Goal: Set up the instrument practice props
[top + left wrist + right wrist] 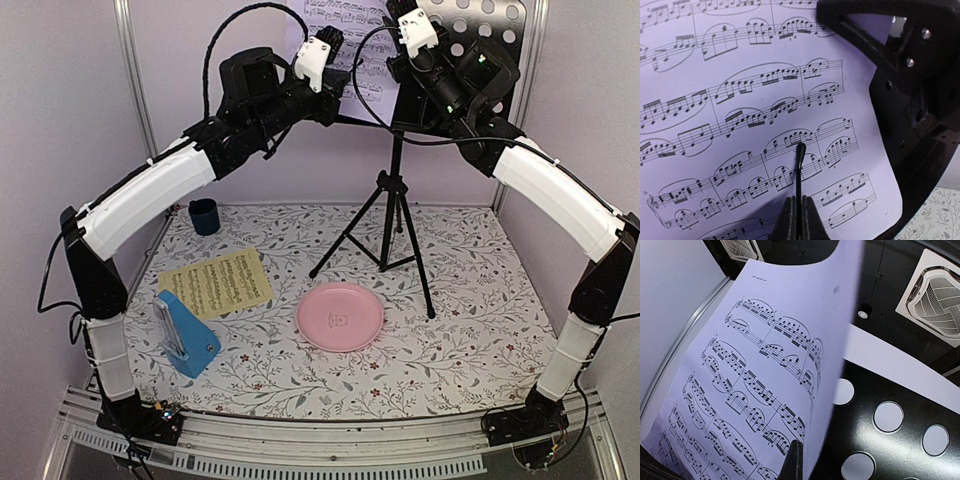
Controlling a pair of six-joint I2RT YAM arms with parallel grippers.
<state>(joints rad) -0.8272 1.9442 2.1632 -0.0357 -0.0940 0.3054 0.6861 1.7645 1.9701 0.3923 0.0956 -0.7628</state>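
Metronome (190, 340) only overhead; right gripper (796, 450) tight on lilac sheet (765, 365); left gripper (799, 205) closed, hold unclear

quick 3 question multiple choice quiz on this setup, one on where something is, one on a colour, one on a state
1. The yellow sheet lies:
A. flat on the table beside the blue metronome
B. on top of the metronome
C. off the table

2. The plate is:
A. green
B. pink
C. white

3. The lilac sheet is:
A. lying flat on the table
B. raised at the desk of the music stand, bowed
C. folded in half on the plate

Answers:
1. A, the top view shows it flat next to the metronome.
2. B, it is plainly pink in the top view.
3. B, the right wrist view shows it curving away from the perforated desk.
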